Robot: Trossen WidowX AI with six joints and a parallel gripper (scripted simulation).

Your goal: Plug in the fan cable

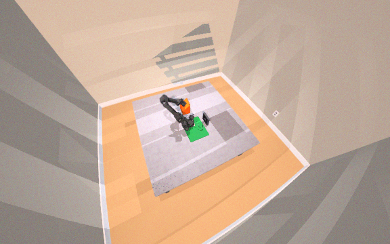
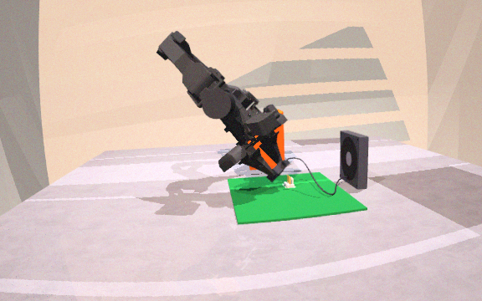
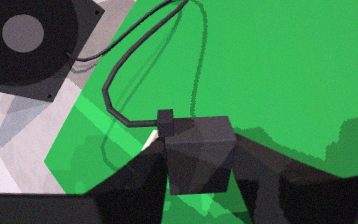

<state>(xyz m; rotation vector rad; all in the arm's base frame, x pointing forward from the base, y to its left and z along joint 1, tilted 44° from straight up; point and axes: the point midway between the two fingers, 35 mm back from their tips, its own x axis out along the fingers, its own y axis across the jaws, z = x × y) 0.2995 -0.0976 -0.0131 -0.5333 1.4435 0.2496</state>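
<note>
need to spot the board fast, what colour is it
Bright green board, clearest in the exterior view.

- Dark grey plug (image 3: pixel 198 152), clamped between the tool's fingers, above a flat green board (image 2: pixel 295 201).
- Black cable (image 2: pixel 314 177) loops to the upright fan (image 2: pixel 354 159) (beside the board).
- Pale header (image 2: pixel 289 182) stands uncovered.

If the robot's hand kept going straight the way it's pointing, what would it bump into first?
Probably the flat green board. The dark hand, shut on the dark block-shaped plug, points down at a slant. The small white four-pin header stands just beside its tip; depth is unclear, so the plug might meet that first.
</note>
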